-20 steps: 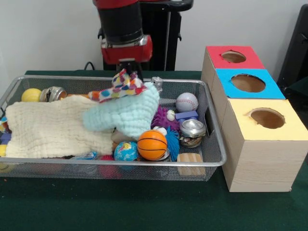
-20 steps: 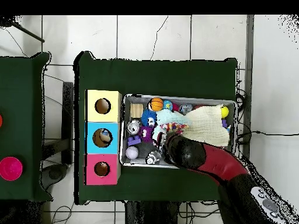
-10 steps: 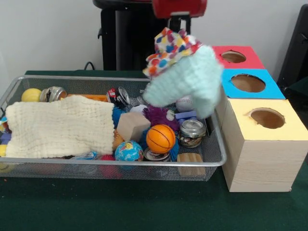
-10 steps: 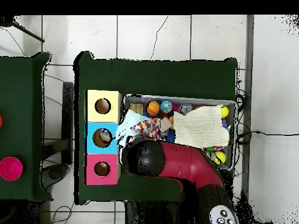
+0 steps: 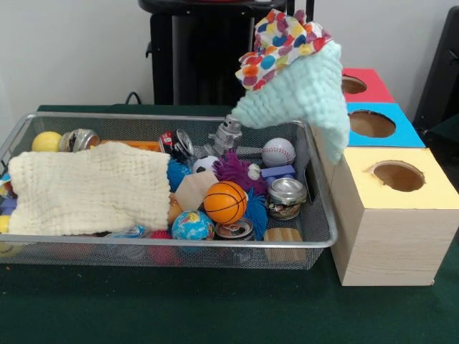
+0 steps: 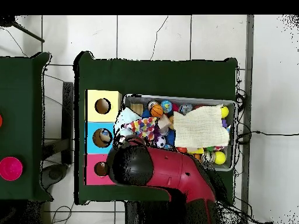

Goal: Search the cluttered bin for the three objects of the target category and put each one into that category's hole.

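A mint green cloth (image 5: 301, 93) and a polka-dot cloth (image 5: 280, 39) hang together in the air, bunched at the picture's top edge over the bin's right end, beside the red box (image 5: 374, 84). The gripper holding them is mostly out of sight above that edge. Seen from overhead, the red arm (image 6: 169, 175) covers it, and the cloths (image 6: 137, 123) stick out beside the blue box (image 6: 102, 137). The wire bin (image 5: 179, 244) holds a cream cloth (image 5: 86, 190), a small basketball (image 5: 225, 202), a baseball (image 5: 278, 152), a globe ball (image 5: 189, 225) and a purple fuzzy toy (image 5: 233, 168).
Three boxes with round holes stand right of the bin: red, blue (image 5: 401, 132) and yellow (image 5: 430, 190). Something lies inside the blue hole in the overhead view. A lidded jar (image 5: 287, 195), wooden blocks (image 5: 283, 240), cans (image 5: 80, 140) and a yellow ball (image 5: 46, 141) also fill the bin.
The two cloths rose out of the bin and travelled toward the boxes, then climbed higher. The toys beneath them are uncovered. The arm swung over the box side.
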Available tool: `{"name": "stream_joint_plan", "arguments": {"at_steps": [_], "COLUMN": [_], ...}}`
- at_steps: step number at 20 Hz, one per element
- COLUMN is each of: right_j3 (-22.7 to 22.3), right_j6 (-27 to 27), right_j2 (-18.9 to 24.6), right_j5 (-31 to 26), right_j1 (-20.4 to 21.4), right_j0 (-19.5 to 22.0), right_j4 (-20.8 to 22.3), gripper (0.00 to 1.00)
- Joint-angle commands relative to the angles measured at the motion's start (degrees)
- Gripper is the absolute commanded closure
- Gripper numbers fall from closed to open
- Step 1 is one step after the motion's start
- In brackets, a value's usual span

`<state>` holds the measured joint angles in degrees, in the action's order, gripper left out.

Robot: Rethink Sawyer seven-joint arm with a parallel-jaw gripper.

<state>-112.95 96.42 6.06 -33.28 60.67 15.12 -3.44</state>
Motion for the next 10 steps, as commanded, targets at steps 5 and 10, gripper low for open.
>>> {"name": "stream_joint_plan", "arguments": {"at_steps": [5,10], "right_j3": [-8.5,-7.7], "right_j6": [12.2,6.2], "right_j2": [0.6,5.9], "right_j5": [13.8,19.6], "right_j1": [-3.8,-11.5], "right_j0": [3.0,9.7], "right_j4": [-4.6,-2.2], "gripper": [1.0,1.0]}}
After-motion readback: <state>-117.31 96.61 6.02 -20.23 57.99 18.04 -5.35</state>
